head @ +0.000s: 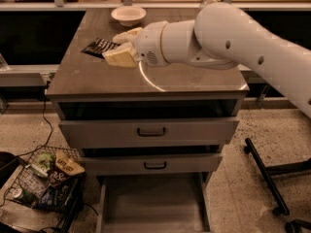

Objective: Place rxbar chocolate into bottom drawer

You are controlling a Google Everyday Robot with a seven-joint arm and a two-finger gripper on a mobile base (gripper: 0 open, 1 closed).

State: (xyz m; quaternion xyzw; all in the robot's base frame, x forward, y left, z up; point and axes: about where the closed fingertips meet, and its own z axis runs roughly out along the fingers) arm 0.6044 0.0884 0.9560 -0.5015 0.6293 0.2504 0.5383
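Camera view looks down the front of a grey cabinet (pixel 146 84), the biggest thing here, with its flat brown top catching a curved streak of light. A thick white arm (pixel 243 38) reaches in from the right and crosses over that top toward its left rear part.

At the foot of the cabinet the bottom drawer (pixel 150 203) stands pulled out, a wide plain tray (nothing shows inside it). Above it the two upper drawers (pixel 150 130), each with a black handle, sit slightly out from the frame.

On the speckled floor to the left is a wire basket (pixel 24 171) holding snack packets, and on the right a black wheeled leg (pixel 265 174) slants across the floor.

The gripper (pixel 110 46) hangs over the left rear of the cabinet top, its two pale fingers (pixel 121 57) closed on the chocolate. A white bowl (pixel 128 14) stands near the back edge, just behind it.

The rxbar chocolate (pixel 95 46), black with pale stripes, is held up above the cabinet top, its near end between the fingers and the rest pointing away to the left.
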